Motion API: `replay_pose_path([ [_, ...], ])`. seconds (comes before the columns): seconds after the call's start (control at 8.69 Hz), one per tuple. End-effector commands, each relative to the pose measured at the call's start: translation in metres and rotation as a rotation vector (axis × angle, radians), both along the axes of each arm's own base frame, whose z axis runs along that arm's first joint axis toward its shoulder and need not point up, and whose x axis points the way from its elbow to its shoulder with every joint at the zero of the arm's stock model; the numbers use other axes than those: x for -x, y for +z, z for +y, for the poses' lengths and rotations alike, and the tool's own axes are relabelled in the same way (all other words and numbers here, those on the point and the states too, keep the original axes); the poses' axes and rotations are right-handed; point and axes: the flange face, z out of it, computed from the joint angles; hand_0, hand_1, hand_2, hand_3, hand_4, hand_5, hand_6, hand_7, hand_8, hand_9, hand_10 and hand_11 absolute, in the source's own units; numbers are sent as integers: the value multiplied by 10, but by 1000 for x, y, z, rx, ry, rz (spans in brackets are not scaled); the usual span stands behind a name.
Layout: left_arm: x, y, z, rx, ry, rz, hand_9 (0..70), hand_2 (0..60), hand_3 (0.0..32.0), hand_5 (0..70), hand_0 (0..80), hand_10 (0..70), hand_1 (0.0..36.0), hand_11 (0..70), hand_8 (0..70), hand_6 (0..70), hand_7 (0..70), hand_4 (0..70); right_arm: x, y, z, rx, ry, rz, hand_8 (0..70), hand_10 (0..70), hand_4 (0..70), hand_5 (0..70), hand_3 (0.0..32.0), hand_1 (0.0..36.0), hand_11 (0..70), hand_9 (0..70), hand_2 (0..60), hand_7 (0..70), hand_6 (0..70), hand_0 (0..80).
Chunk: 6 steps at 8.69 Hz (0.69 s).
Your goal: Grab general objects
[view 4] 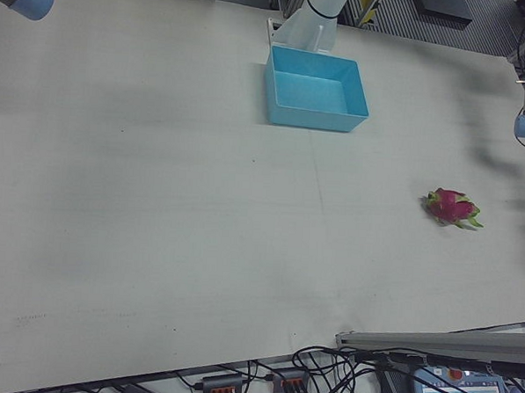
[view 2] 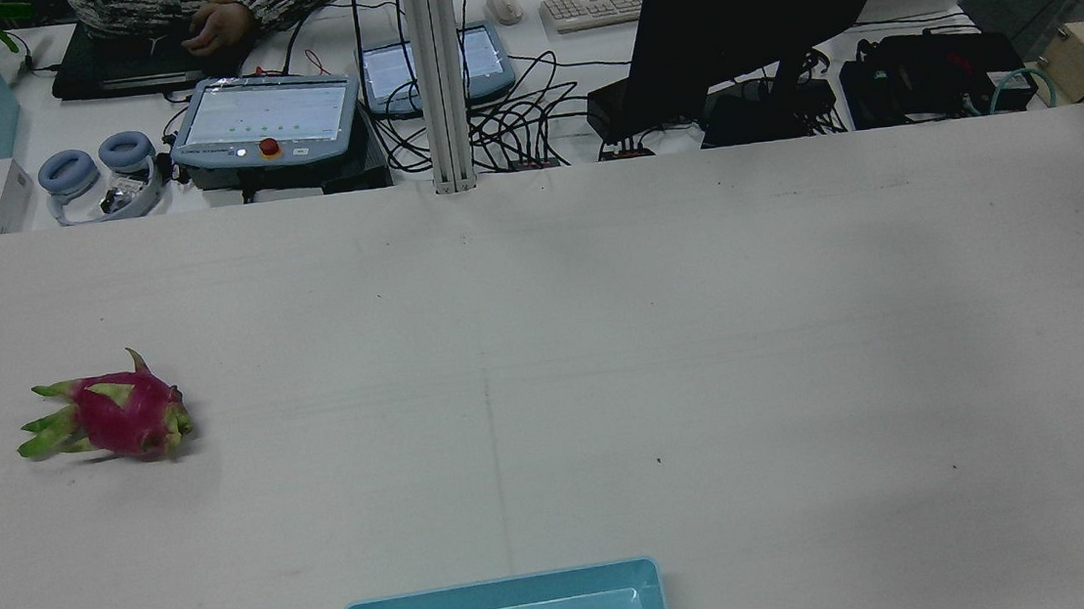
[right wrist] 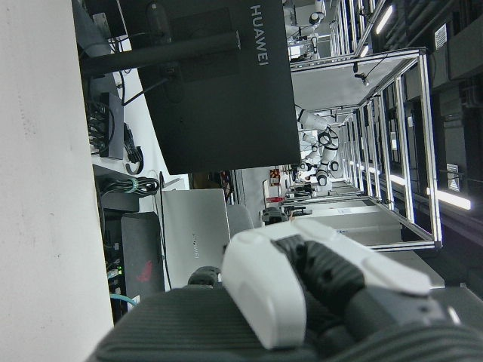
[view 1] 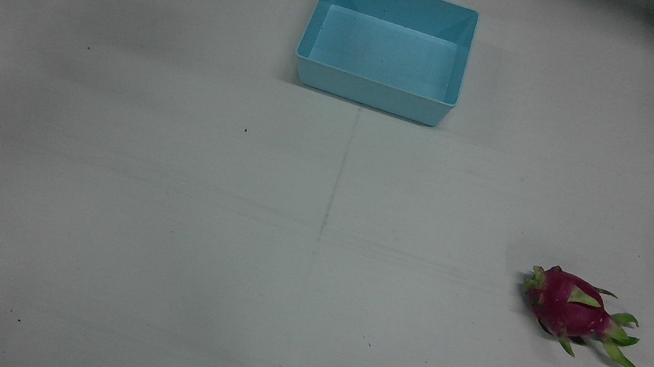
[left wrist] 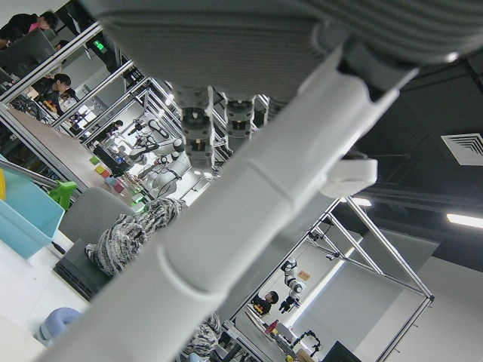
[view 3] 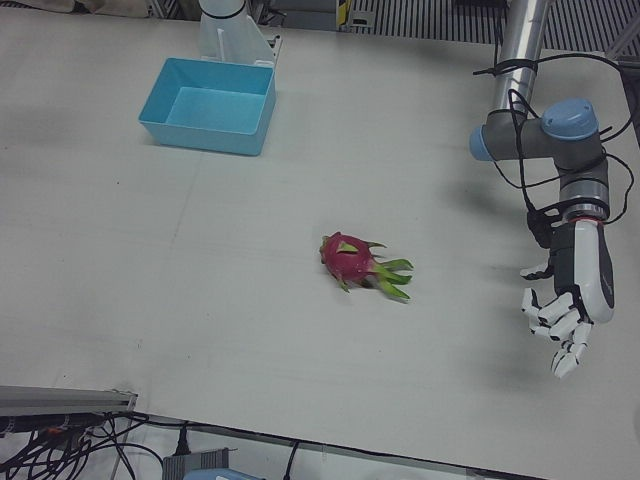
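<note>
Fingers [view 3: 560, 330] of the left hand [view 3: 568, 300] hung spread, holding nothing, well apart from the dragon fruit [view 3: 350, 257] lying on the table [view 3: 200, 300]; probably firm, scales flimsy; grasp the body; right hand's [right wrist: 302, 294] fingers unclear

A broad white table [view 2: 701, 330] fills the station, its surface marked by a faint seam running from the near edge toward the far edge. Beyond the far edge stands a desk [view 2: 541, 69] crowded with a dark monitor [view 2: 751, 2], a keyboard [view 2: 595, 7], two tablets and tangled cables, with an aluminium post [view 2: 437, 78] rising at the middle. Past it lies a hall of metal frames [right wrist: 377, 113] lit by ceiling strip lights [right wrist: 453, 198].
</note>
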Motion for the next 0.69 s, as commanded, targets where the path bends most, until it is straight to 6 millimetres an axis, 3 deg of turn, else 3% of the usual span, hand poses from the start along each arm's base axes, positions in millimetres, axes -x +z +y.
replay_pose_path([
  [0.0, -3, -41, 34, -9, 99, -151, 143, 600, 0, 700, 800, 0, 360, 0, 40, 252, 700, 349, 0, 0, 0, 0, 0, 0, 0, 0, 0, 0, 0, 0, 0, 0, 0, 0, 0, 0],
  [0.12, 0, -87, 50, -27, 102, -239, 123, 600, 0, 700, 800, 0, 360, 0, 26, 182, 685, 318, 0, 0, 0, 0, 0, 0, 0, 0, 0, 0, 0, 0, 0, 0, 0, 0, 0, 0],
  [0.23, -1, -124, 59, -39, 104, -308, 113, 600, 0, 700, 800, 0, 360, 0, 21, 157, 635, 315, 0, 0, 0, 0, 0, 0, 0, 0, 0, 0, 0, 0, 0, 0, 0, 0, 0, 0],
  [0.35, -15, -140, 64, -42, 134, -359, 114, 600, 0, 700, 800, 0, 360, 0, 21, 159, 641, 334, 0, 0, 0, 0, 0, 0, 0, 0, 0, 0, 0, 0, 0, 0, 0, 0, 0, 0],
  [0.58, -72, -157, 70, -79, 208, -421, 122, 600, 0, 700, 800, 0, 360, 0, 27, 188, 684, 384, 0, 1, 1, 1, 0, 0, 0, 0, 0, 0, 0, 0, 0, 0, 0, 0, 0, 0],
])
